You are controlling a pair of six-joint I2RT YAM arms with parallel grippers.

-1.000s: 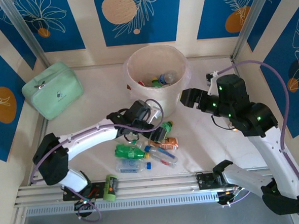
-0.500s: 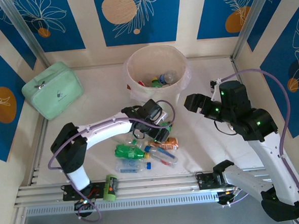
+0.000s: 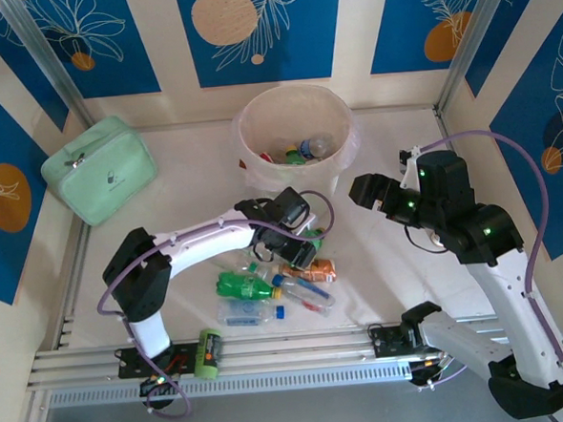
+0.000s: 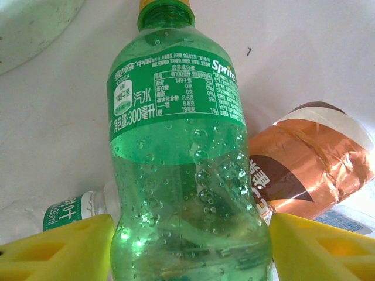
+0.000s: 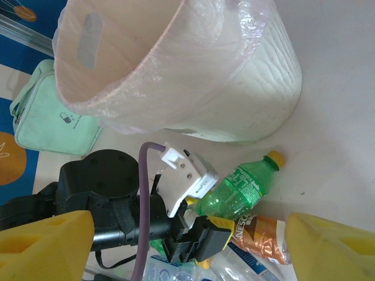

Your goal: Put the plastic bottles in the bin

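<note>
Green plastic, smooth and beaded inside: the green bottle (image 4: 181,164) lies on the table (image 3: 193,178) near the bin (image 3: 257,126), touching a crinkled brown bottle (image 4: 310,164). The left gripper (image 4: 191,234) is closing yellow pads on both its flanks, so I judge it not yet grasped. The right gripper (image 3: 361,189) hangs parted and empty. The step in hand is pickup. Next calls for a lift clearing the bin's rim.

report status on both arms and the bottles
Left fingers closing on both sides of green Sprite bottle. Right fingers open, empty, near bin. Orange-label bottle close alongside.
</note>
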